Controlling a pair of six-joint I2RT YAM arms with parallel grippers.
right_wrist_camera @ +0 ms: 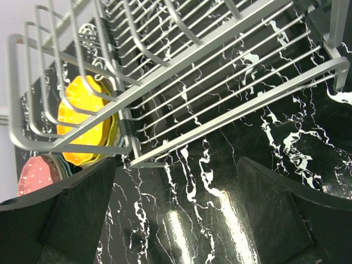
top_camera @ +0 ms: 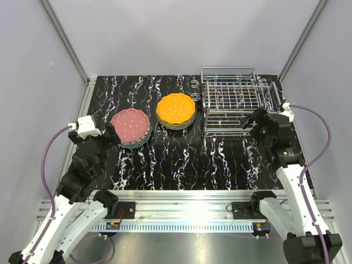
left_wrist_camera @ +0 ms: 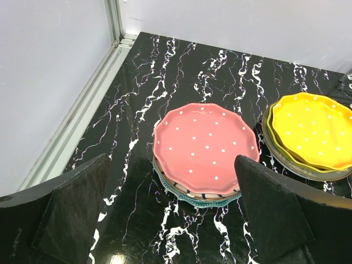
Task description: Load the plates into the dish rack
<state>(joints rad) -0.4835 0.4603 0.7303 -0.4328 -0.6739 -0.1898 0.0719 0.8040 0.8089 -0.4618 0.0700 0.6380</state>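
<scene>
Two stacks of plates on the black marbled table (top_camera: 181, 165), none in the dish rack (top_camera: 231, 96) yet.

Left stack, left of centre: pink dotted plate (top_camera: 130, 123) on top, with a black-striped white plate (left_wrist_camera: 212, 193) and a teal plate (left_wrist_camera: 181, 193) peeking out beneath it. Just to its right and a little farther back, not touching: orange dotted plate (top_camera: 175, 108) on top, with a grey plate (left_wrist_camera: 304, 173) showing under it. Right of that, at the far right of the table, the wire rack, standing near the orange stack but apart from it.

Left claw (top_camera: 113, 136): spread wide, holds nothing. Hovers at the near left side of the pink stack, fingers (left_wrist_camera: 77, 214) low at either side of the wrist view, the pink plate farther off between them. No contact with any plate to be seen.

Right claw (top_camera: 254, 119): likewise spread wide, grips nothing. Hangs at the near right part of the rack, pointed towards its wires. From its wrist, the rack's bars slanting across the upper view, the orange stack seen through them at the left, and a sliver of the pink plate low in the corner beyond.
</scene>
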